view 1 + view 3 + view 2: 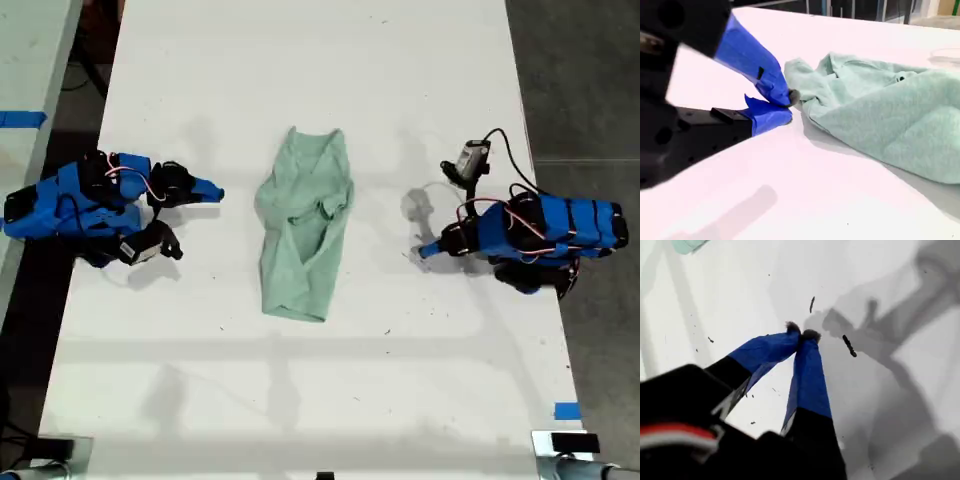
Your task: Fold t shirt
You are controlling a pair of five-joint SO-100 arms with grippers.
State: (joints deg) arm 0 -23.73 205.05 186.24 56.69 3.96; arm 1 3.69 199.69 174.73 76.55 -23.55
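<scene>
Resting low over bare worktop (pixel 300 400), my first hand (pixel 802 332) has its two blue fingers pressed together at the tips with nothing between them. It reads as between moves, not parked. Only a corner of the t shirt (pixel 687 245) shows far off in its wrist view. Judging by the marks and shadows around it, this looks like the arm at the exterior view's right, where the hand (pixel 425 250) points at the cloth but sits well apart from it.

My second hand (pixel 789 107) lies close to the surface, fingers together and empty, with the cloth (pixel 880 110) just beyond the tips and not touching. That fits the arm at the exterior view's left (pixel 212 190), aimed at the garment's near edge, probably placed for an easy reach to a hem or sleeve.

Between the two arms the t shirt (pixel 305 225) lies in the middle of the worktop, long axis running away from the camera, wrinkled and bunched, its sides drawn inward. It seems part folded at most, and I judge it needs smoothing before a clean fold.
</scene>
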